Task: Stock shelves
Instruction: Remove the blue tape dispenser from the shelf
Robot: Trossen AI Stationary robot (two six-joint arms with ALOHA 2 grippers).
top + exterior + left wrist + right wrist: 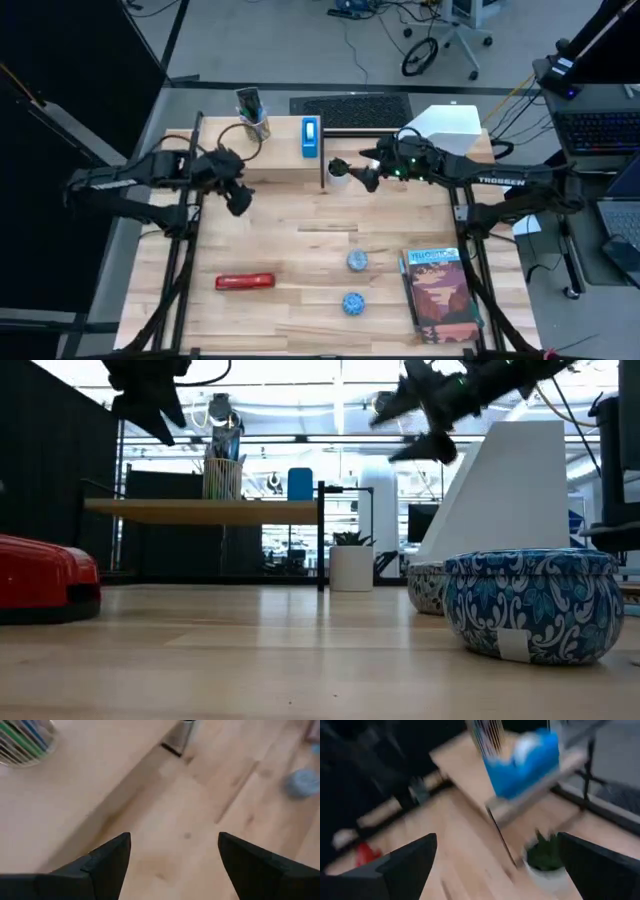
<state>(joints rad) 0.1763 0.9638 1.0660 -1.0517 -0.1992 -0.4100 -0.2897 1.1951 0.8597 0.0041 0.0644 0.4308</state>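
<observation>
The low wood shelf (270,160) stands at the table's far side on thin black legs (321,540). On it stand a mesh pen cup (253,115) and a blue box (310,137). A white file holder (452,125) stands to its right. A small white pot with a plant (338,176) rests on the table beside the shelf's right end. My right gripper (497,845) hangs open above that pot, well clear of it. My left gripper (175,840) hovers open over bare table just in front of the shelf (75,795).
Nearer the front lie a red stapler (245,281), two blue patterned tins (357,261) (353,302) and a book (440,292) at the right. A keyboard (350,108) sits behind the shelf. Bare tabletop (300,215) lies between the shelf and these items.
</observation>
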